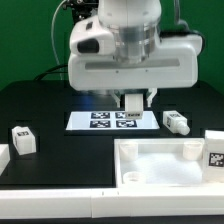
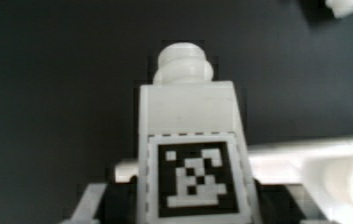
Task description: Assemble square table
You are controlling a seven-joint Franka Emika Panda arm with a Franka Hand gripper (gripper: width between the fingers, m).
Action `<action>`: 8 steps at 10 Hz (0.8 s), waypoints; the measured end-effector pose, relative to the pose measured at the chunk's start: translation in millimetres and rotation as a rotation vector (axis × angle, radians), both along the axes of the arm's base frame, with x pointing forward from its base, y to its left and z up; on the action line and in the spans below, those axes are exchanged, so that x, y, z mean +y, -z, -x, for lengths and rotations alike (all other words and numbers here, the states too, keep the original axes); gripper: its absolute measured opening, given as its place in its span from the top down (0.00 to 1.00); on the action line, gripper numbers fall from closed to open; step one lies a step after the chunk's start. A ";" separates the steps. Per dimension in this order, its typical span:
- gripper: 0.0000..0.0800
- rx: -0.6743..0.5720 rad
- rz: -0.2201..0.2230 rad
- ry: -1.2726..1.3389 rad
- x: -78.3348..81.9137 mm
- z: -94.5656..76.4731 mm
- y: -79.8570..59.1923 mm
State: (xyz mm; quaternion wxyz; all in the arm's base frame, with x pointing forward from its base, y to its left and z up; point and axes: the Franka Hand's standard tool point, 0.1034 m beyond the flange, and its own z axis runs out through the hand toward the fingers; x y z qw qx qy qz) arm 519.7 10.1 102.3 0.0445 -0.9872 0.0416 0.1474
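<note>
In the wrist view, my gripper (image 2: 191,205) is shut on a short white leg (image 2: 191,110) with a black-and-white tag facing the camera and a threaded stub at its far end. In the exterior view the gripper (image 1: 133,99) holds this leg just above the marker board (image 1: 100,121). The white square tabletop (image 1: 160,170) lies at the front right, and a corner of it shows in the wrist view (image 2: 333,165). A second leg (image 1: 177,122) lies behind the tabletop. A third leg (image 1: 22,140) lies at the exterior view's left. A tagged leg (image 1: 214,150) stands at the tabletop's right edge.
A plain white block (image 1: 3,163) sits at the exterior view's left edge. The table surface is black, with a green backdrop behind. The arm's bulky white body hides much of the middle back.
</note>
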 end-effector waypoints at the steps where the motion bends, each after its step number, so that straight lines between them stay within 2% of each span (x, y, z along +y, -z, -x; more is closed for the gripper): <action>1: 0.64 -0.095 -0.024 -0.047 -7.4 -25.2 -10.8; 2: 0.64 -0.236 -0.029 -0.069 -17.6 -51.7 -19.4; 3: 0.64 -0.321 -0.009 -0.071 -21.0 -56.6 -23.6; 6: 0.64 -0.517 0.064 -0.051 -33.1 -59.3 -20.5; 7: 0.64 -0.571 0.086 -0.043 -33.5 -63.7 -20.6; 8: 0.64 -0.654 0.109 -0.052 -25.3 -77.9 -23.1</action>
